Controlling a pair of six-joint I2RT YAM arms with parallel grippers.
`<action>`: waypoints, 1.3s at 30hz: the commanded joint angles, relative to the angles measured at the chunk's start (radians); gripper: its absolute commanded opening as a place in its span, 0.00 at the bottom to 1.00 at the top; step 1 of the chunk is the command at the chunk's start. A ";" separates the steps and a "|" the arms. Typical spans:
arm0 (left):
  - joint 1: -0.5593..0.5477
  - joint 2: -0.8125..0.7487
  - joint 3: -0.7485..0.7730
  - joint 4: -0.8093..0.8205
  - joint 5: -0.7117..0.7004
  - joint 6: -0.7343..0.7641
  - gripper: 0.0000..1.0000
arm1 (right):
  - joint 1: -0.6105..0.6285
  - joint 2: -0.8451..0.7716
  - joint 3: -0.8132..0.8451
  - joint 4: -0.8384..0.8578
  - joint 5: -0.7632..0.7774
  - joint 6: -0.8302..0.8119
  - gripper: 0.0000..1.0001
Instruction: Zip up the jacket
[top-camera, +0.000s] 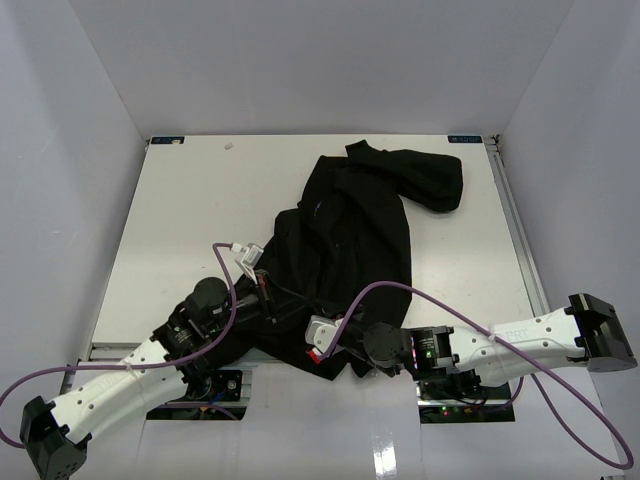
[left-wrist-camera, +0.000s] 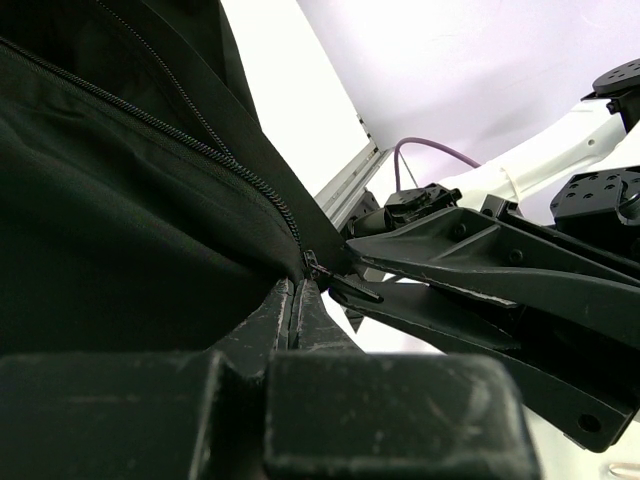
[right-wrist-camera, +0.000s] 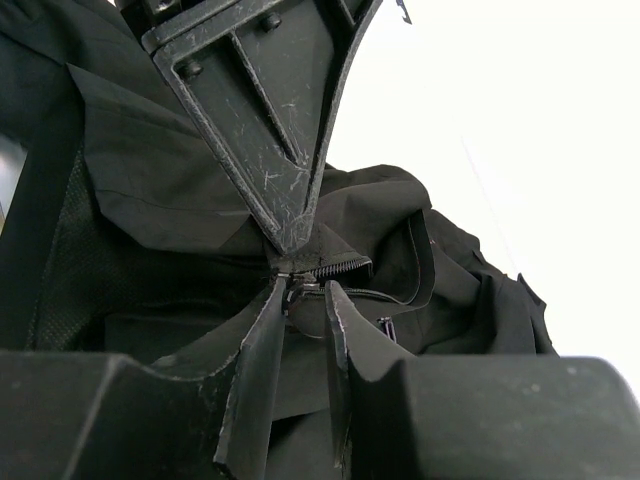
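The black jacket (top-camera: 350, 230) lies crumpled on the white table, its lower hem at the near edge between my arms. My left gripper (top-camera: 288, 303) is shut on the hem at the bottom end of the zipper; in the left wrist view (left-wrist-camera: 293, 290) its fingers pinch fabric just below the zipper teeth (left-wrist-camera: 200, 150). My right gripper (top-camera: 303, 322) faces it. In the right wrist view (right-wrist-camera: 305, 295) its jaws stand slightly apart around the zipper slider (right-wrist-camera: 300, 288), right under the left fingers (right-wrist-camera: 280, 130). The zipper above looks open.
The white table (top-camera: 190, 220) is walled by white panels on three sides, with a metal rail (top-camera: 515, 230) along its right edge. Purple cables (top-camera: 440, 305) loop over both arms. The jacket's sleeve and collar (top-camera: 420, 175) bunch at the far right.
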 joint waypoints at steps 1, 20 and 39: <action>-0.003 -0.017 0.033 0.019 0.026 -0.002 0.00 | 0.003 0.005 0.013 0.064 -0.015 -0.007 0.27; -0.003 -0.043 0.040 -0.013 0.086 0.029 0.00 | -0.203 -0.014 0.018 0.211 -0.122 0.019 0.08; -0.004 -0.107 0.055 -0.144 0.037 0.055 0.00 | -0.659 0.171 0.196 0.256 -0.394 0.189 0.08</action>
